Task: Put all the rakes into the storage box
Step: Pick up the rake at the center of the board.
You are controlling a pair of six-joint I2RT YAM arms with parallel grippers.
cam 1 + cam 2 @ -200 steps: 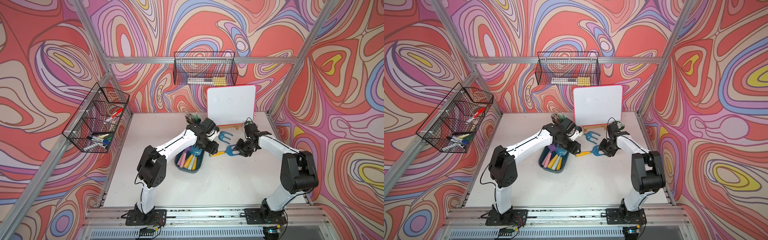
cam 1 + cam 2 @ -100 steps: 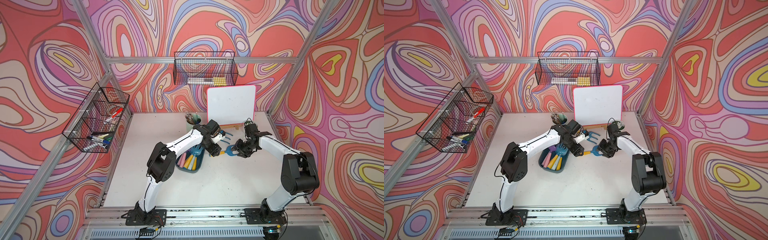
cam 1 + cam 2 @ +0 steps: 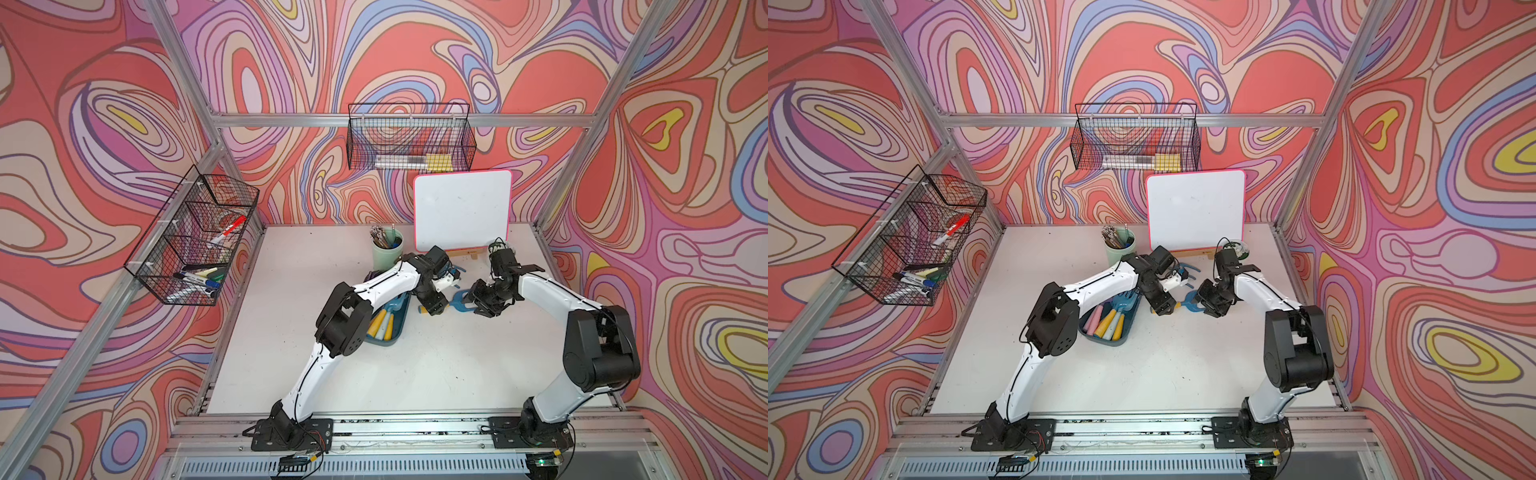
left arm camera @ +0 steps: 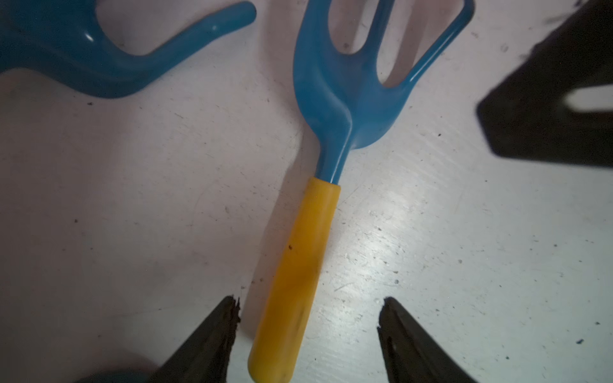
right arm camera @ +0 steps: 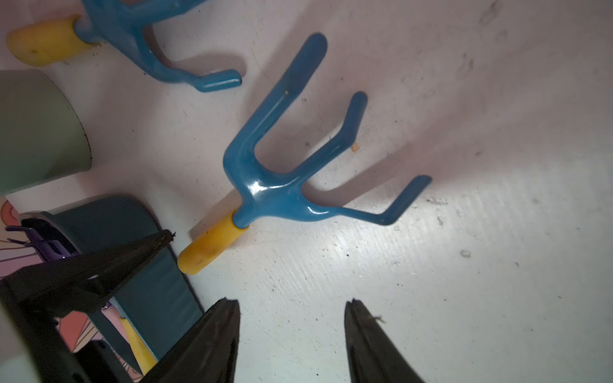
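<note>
The rake has a blue three-pronged head and a yellow handle, and it lies flat on the white table. My left gripper is open, one finger on each side of the handle's end with a gap to both. In both top views the rake lies between my left gripper and my right gripper. My right gripper is open over bare table, just short of the rake's head. The dark teal storage box sits beside the handle's end and holds several toy tools.
A second blue pronged tool lies behind the rake near the whiteboard. A pale green cup of pencils stands behind the box. Black wire baskets hang on the back wall and the left wall.
My left arm has swung to the right, away from over the box, and its gripper has come down around the rake's handle. The right arm and the rake have hardly moved.
</note>
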